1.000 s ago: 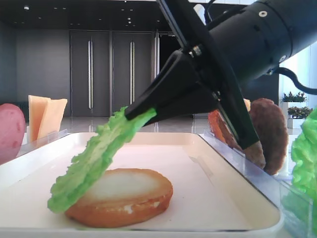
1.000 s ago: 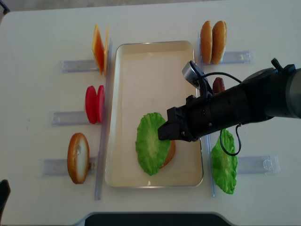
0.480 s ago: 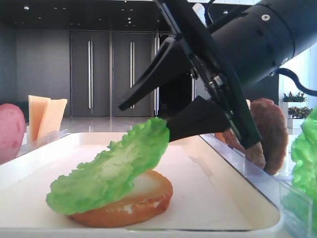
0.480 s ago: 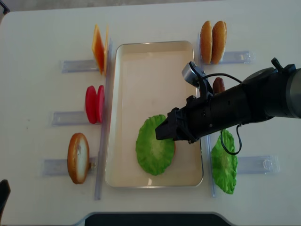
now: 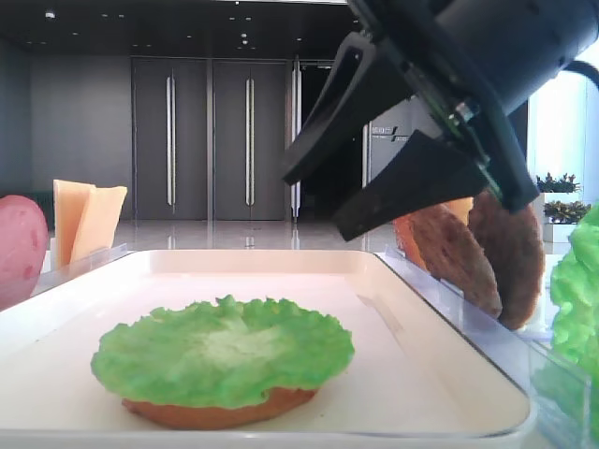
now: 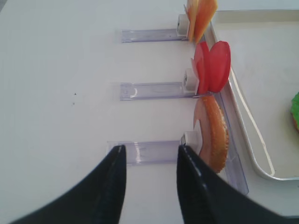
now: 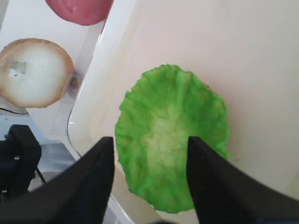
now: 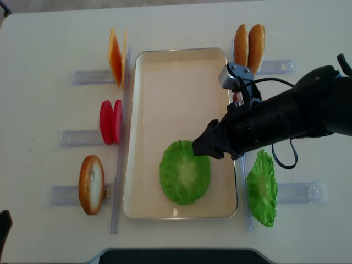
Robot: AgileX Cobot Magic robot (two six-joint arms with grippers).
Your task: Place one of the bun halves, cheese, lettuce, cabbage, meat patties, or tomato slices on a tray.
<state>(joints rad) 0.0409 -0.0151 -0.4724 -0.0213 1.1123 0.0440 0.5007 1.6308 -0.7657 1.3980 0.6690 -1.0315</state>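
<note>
A green lettuce [image 5: 223, 351] leaf lies flat on a bun half [image 5: 215, 412] in the near part of the cream tray [image 5: 402, 365]. From above, the lettuce [image 8: 185, 172] covers the bun. My right gripper [image 5: 312, 206] hovers open just above and to the right of it, empty. In the right wrist view both black fingers frame the lettuce [image 7: 173, 135] from above, with the right gripper [image 7: 149, 140] clear of it. My left gripper [image 6: 150, 148] stands open and empty over the white table, beside the bun half [image 6: 213, 133] in its clear rack.
Left of the tray [image 8: 165, 82] stand cheese [image 8: 115, 55], tomato slices [image 8: 110, 121] and a bun half [image 8: 91, 183] in clear racks. On the right are two bun halves [image 8: 248, 48], meat patties [image 5: 496, 253] and another lettuce leaf [image 8: 262, 188].
The right gripper opened and let go of the lettuce, which dropped flat onto the bun half. The gripper then drew back to the right. The left gripper has not moved.
</note>
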